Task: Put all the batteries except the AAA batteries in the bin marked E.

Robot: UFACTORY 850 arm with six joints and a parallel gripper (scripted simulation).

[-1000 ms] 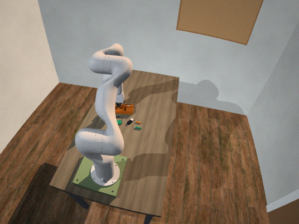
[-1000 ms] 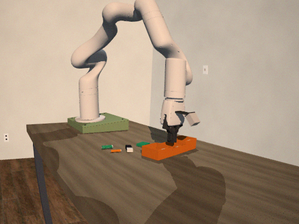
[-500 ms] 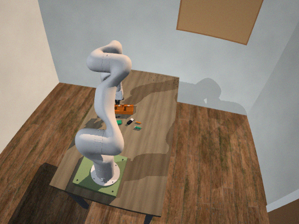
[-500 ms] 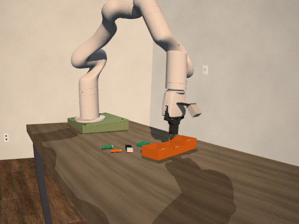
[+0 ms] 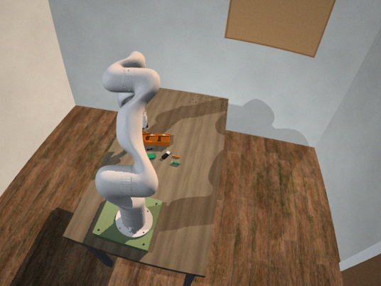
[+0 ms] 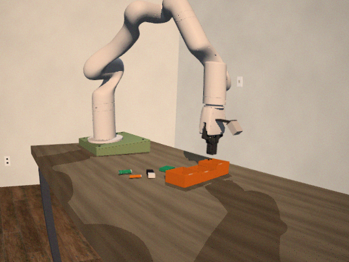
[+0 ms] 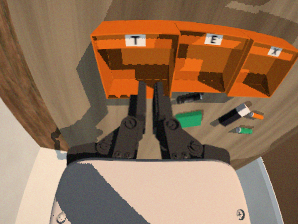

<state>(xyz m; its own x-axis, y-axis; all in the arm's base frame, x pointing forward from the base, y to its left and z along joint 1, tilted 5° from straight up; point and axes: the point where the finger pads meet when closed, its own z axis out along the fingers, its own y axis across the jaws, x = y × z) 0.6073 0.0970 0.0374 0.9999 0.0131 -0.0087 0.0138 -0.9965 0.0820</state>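
An orange bin [image 6: 196,172] with three compartments stands mid-table. In the wrist view its labels read T [image 7: 136,40], E and X. My gripper [image 6: 211,150] is slightly open with nothing between the fingers. It hangs a little above the bin's far end, over the near wall of the T compartment [image 7: 148,86]. Beside the bin lie a green cylindrical battery [image 6: 125,171], a small orange battery [image 6: 135,176], a black-and-white block [image 6: 150,173] and a flat green piece [image 6: 167,168]. A thin dark item [image 7: 189,98] lies against the bin's near wall.
The arm's green base plate [image 6: 114,143] stands at one end of the table. The loose items lie between the base and the bin [image 5: 156,138]. The table edge runs close behind the bin on the arm's side.
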